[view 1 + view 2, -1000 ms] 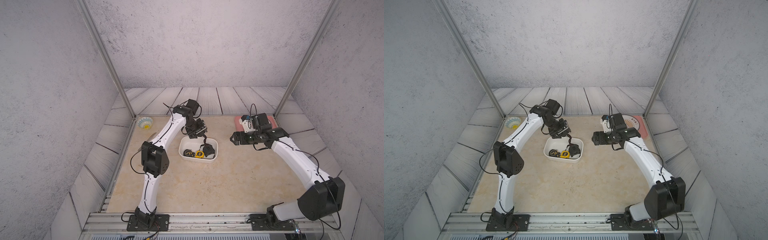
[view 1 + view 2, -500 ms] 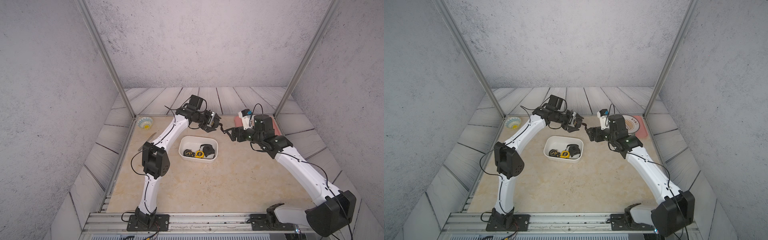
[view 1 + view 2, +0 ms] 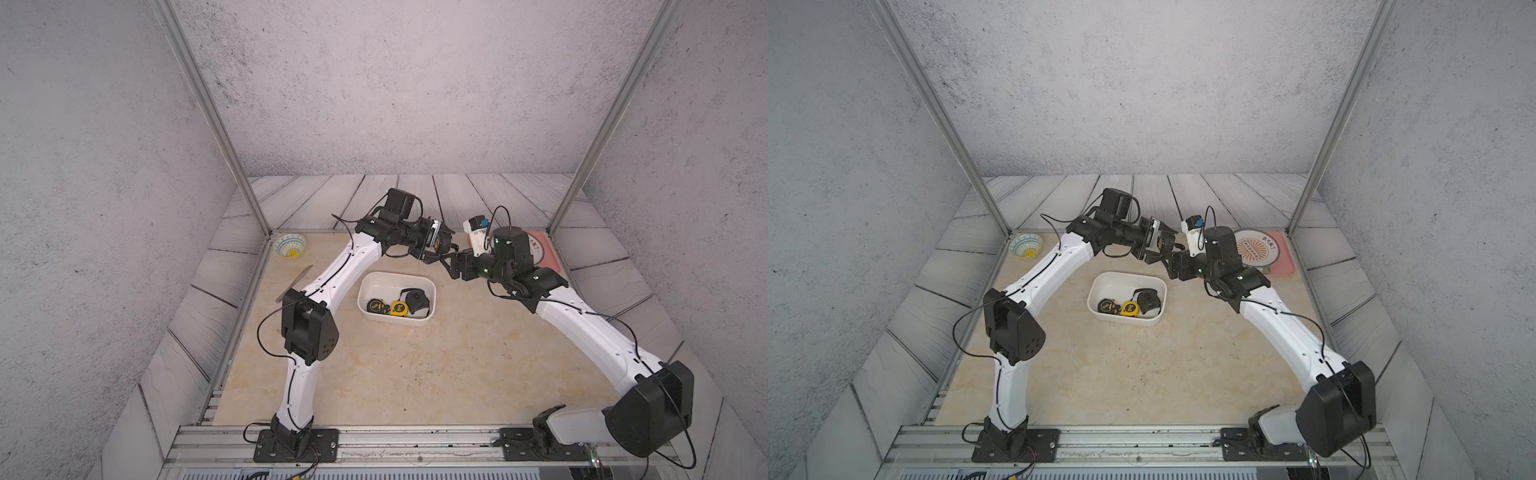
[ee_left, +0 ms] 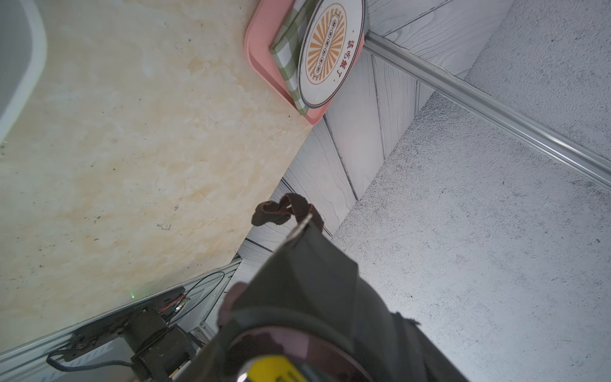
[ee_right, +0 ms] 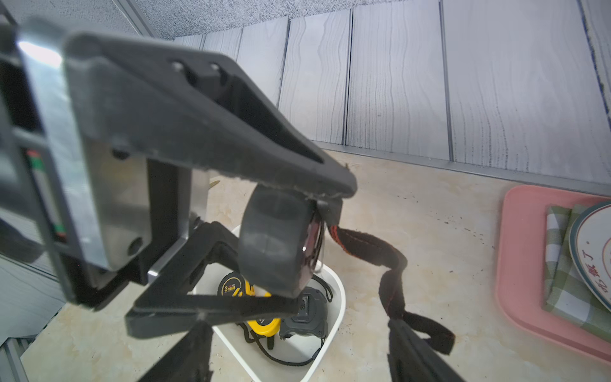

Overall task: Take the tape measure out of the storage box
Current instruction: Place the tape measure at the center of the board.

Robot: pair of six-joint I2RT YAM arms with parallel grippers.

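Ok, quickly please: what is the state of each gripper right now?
Left gripper: closed on the dark grey round tape measure, its black strap hanging loose.
Right gripper: open, holding nothing.

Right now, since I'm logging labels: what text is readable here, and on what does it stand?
"3m": black-and-yellow tape measure in the storage box.
"该吃饭了": red characters on the round plate on the pink tray.
Nothing legible: yellow tape measure and grey tape measure beside it.
Blurred: label of the held tape measure in the left tool.
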